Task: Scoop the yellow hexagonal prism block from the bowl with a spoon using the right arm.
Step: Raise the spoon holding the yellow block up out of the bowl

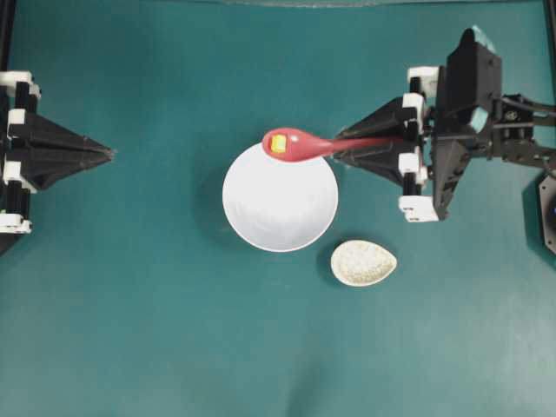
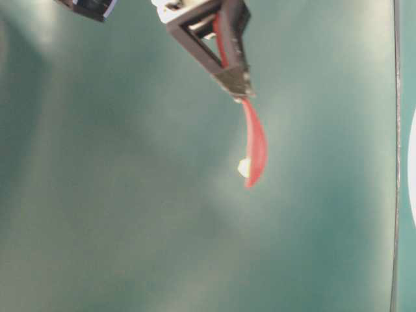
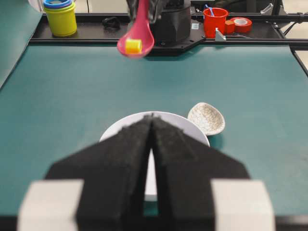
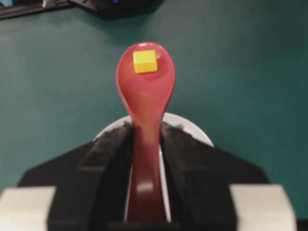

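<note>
- Gripping the spoon [image 4: 146, 96] by its handle, the right gripper [image 4: 144, 159] has one finger pressed against each side of the stem, so the scoop projects well past the fingertips [image 4: 110, 144].
- Held roughly level with the hollow up, the scoop works as a small cup; that orientation is probably what keeps its load from sliding out.
- The yellow hexagonal prism block [image 4: 145, 61] sits in the scoop toward its far tip, well beyond the fingers and touching neither of them.
- The bowl [image 1: 280, 198] lies below and ahead of the right fingers; from overhead its white interior shows nothing inside, and the scoop hangs over its far rim.
- From this I judge the scooping essentially done, the block being out of the bowl.
- The left gripper [image 3: 151, 159] has its fingers drawn together with only a thin slit between them, holding nothing; the bowl lies well beyond and below their tips.
- A speckled spoon rest [image 1: 363, 262] sits beside the bowl, nothing in it.
</note>
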